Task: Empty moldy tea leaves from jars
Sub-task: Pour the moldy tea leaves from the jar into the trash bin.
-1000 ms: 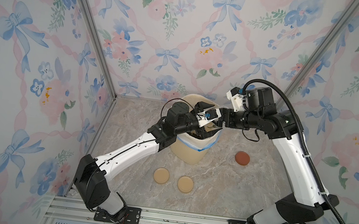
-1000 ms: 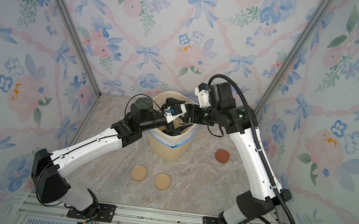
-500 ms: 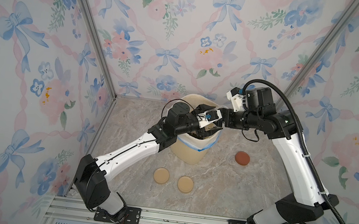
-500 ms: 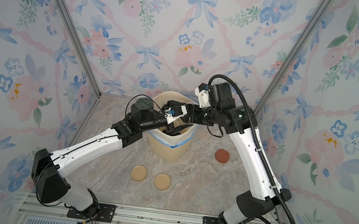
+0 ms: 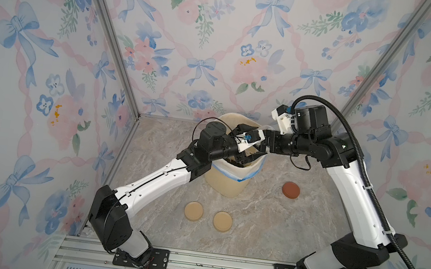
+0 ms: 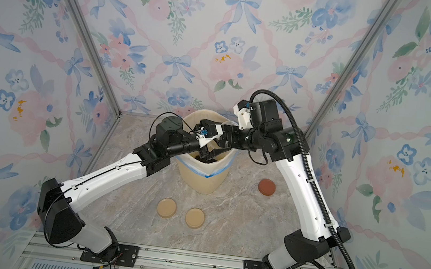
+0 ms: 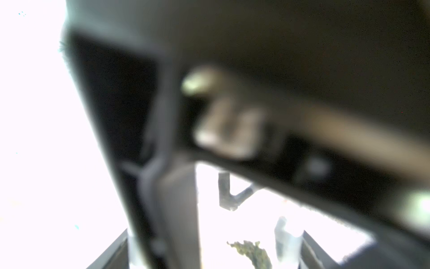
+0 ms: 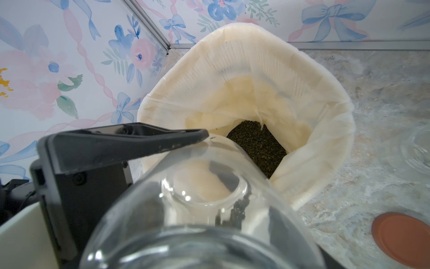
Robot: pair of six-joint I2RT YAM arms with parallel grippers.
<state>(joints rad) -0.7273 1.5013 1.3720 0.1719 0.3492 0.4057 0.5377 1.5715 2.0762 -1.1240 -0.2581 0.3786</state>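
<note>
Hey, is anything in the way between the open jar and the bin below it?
Nothing visible in the right wrist view. The jar tilts mouth-first over the bin, no lid on it, and the liner gapes open down to the tea leaves inside.

Left arm [image 5: 158,181], right arm [image 5: 352,191] meet over cream bin [image 5: 230,183]; tan lids [image 5: 194,211], red-brown lid [image 5: 291,190] on table [image 5: 267,225].

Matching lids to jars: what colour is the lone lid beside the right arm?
The lid is reddish-brown, clearest in a top view.
</note>
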